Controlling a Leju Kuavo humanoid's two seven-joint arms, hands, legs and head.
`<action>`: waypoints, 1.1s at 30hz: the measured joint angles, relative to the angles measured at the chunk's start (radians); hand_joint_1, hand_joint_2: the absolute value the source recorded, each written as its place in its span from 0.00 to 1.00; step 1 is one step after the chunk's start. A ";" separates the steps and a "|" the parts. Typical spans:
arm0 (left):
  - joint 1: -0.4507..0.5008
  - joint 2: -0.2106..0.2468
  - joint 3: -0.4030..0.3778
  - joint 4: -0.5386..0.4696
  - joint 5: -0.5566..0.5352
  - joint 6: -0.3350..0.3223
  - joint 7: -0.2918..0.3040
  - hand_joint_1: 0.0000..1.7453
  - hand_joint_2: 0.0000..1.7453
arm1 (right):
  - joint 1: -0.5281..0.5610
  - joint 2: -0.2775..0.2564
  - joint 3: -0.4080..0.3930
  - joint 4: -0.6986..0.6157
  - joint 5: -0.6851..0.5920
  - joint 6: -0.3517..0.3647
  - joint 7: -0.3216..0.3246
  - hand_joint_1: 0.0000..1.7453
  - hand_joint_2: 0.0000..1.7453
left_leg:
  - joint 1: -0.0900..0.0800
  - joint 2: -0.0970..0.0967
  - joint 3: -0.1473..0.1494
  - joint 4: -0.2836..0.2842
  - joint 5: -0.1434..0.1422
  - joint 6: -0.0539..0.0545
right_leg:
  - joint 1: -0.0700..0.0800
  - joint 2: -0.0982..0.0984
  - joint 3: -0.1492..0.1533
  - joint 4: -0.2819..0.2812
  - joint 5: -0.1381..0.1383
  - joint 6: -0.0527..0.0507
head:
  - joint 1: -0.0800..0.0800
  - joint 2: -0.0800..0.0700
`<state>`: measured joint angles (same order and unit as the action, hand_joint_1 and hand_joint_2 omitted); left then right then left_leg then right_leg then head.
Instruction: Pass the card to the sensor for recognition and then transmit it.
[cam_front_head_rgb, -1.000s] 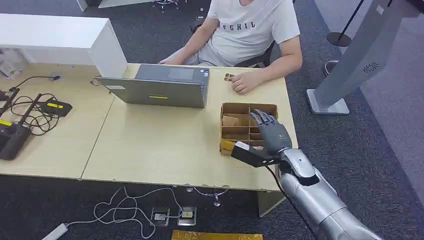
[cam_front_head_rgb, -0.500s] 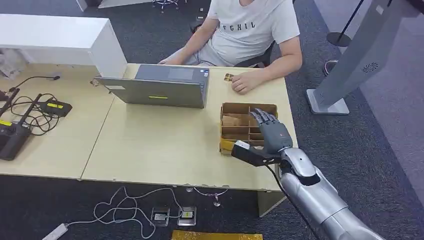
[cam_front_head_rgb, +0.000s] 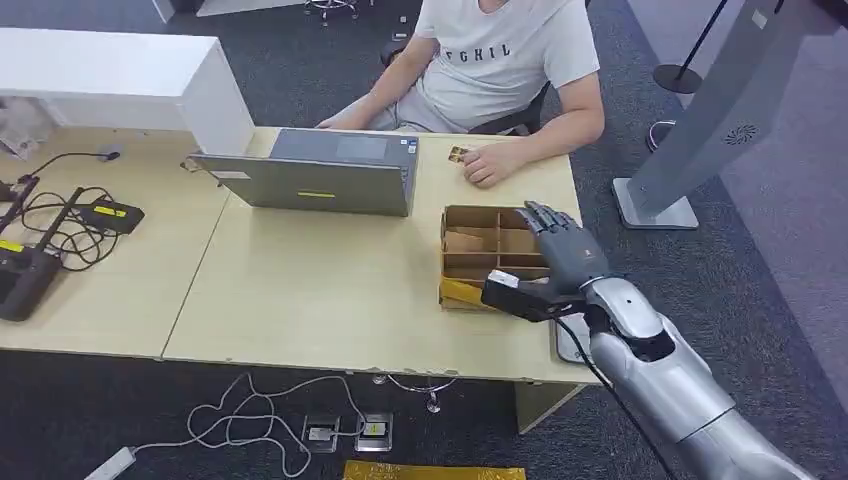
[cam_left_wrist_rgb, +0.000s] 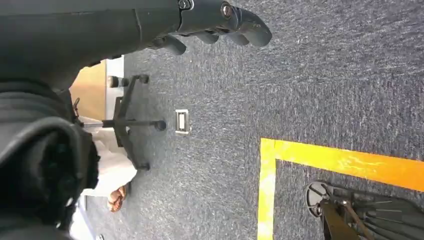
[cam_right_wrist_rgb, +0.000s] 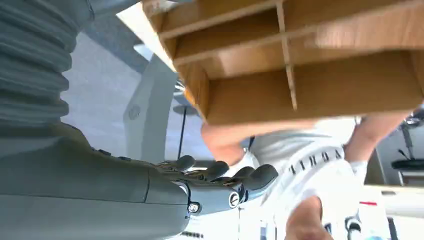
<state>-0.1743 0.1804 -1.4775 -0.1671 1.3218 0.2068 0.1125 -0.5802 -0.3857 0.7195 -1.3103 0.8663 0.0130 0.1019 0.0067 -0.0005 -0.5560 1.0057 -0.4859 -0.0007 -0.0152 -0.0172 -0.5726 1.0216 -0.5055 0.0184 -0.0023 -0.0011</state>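
Observation:
A cardboard box (cam_front_head_rgb: 470, 215) with several compartments stands on the right part of the wooden table (cam_front_head_rgb: 320, 290). Something yellow (cam_front_head_rgb: 460, 292) lies in its near left compartment. My right hand (cam_front_head_rgb: 560, 250) hovers over the box's right side, fingers spread and holding nothing. In the right wrist view the hand's fingers (cam_right_wrist_rgb: 225, 177) lie stretched out, apart from the box (cam_right_wrist_rgb: 300, 65). A small brown card (cam_front_head_rgb: 458, 153) lies on the table beside the hand (cam_front_head_rgb: 488, 165) of a seated person. My left hand (cam_left_wrist_rgb: 220, 20) hangs over the carpet with nothing in it.
A grey laptop (cam_front_head_rgb: 320, 175) stands open at the table's far side, in front of the person in a white shirt (cam_front_head_rgb: 500, 60). Cables and black devices (cam_front_head_rgb: 40, 240) lie at the left. A small pale object (cam_front_head_rgb: 568, 342) sits at the table edge under my right forearm.
My right hand has shifted to the right and a little farther away, from over the box's middle to over its right edge. The person and the card have not moved.

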 joint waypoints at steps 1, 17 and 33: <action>0.000 0.000 0.000 0.000 0.000 0.000 0.000 0.00 0.00 | -0.002 -0.007 0.000 -0.012 -0.001 0.002 0.000 0.00 1.00 | 0.000 0.000 0.000 0.000 0.000 0.000 | 0.000 0.000 0.000 0.000 0.000 0.000 | 0.000 0.000; 0.000 0.006 0.000 0.000 0.002 -0.009 0.000 0.00 0.00 | -0.001 -0.080 0.020 -0.146 -0.092 0.069 0.042 0.00 1.00 | 0.000 0.000 0.000 0.000 0.000 0.000 | 0.000 0.000 0.000 0.000 0.000 0.000 | 0.000 0.000; 0.000 0.009 0.000 0.000 0.003 -0.017 -0.011 0.00 0.00 | 0.008 -0.102 0.053 -0.184 -0.106 0.084 0.051 0.00 1.00 | 0.000 0.000 0.000 0.000 0.000 0.000 | 0.000 0.000 0.000 0.000 0.000 0.000 | 0.000 0.000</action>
<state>-0.1742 0.1892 -1.4778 -0.1671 1.3249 0.1900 0.1011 -0.5719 -0.4875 0.7725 -1.4946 0.7599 0.0969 0.1530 0.0068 -0.0004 -0.5562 1.0056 -0.4859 -0.0007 -0.0151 -0.0172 -0.5727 1.0216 -0.5056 0.0183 -0.0023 -0.0011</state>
